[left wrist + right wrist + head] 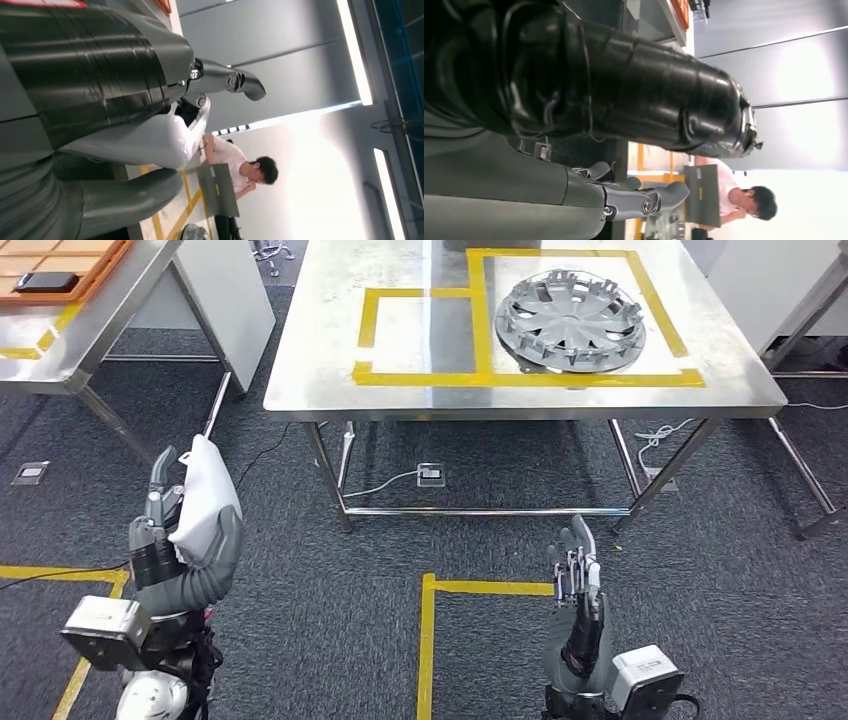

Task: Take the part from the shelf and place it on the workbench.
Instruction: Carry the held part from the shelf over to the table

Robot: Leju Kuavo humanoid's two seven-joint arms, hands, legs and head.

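Two hands are raised in front of me in the head view, well short of the workbench. My left hand (pixel 170 525) grips one white part (pixel 207 502), the part leaning against the palm with the fingers upright behind it. My right hand (pixel 574 565) holds nothing, fingers upright and slightly apart.

One steel workbench (pixel 330 360) stands ahead on grey carpet (pixel 300 590). On it I count two yellow tape boxes, a small one (pixel 365 325) on the left and a larger one (pixel 660 300) on the right, sharing a side. One silver wheel cover (pixel 570 320) lies inside the larger box. A second steel table (pixel 90 330) stands far left and carries one orange tray (pixel 95 275) with a dark object (pixel 45 282) in it. One white floor socket (pixel 430 475) sits under the workbench, and yellow tape lines (pixel 428 640) mark the carpet near me.

The left wrist view adds the part (pixel 150 142) from close, pale and smooth between the grey thumb (pixel 125 197) and a dark finger (pixel 235 82). Both wrist views show one person (pixel 744 197) in a white top behind a grey panel (pixel 701 192), with grey walls (pixel 280 45), and the left one shows bright light strips (pixel 355 50) overhead.
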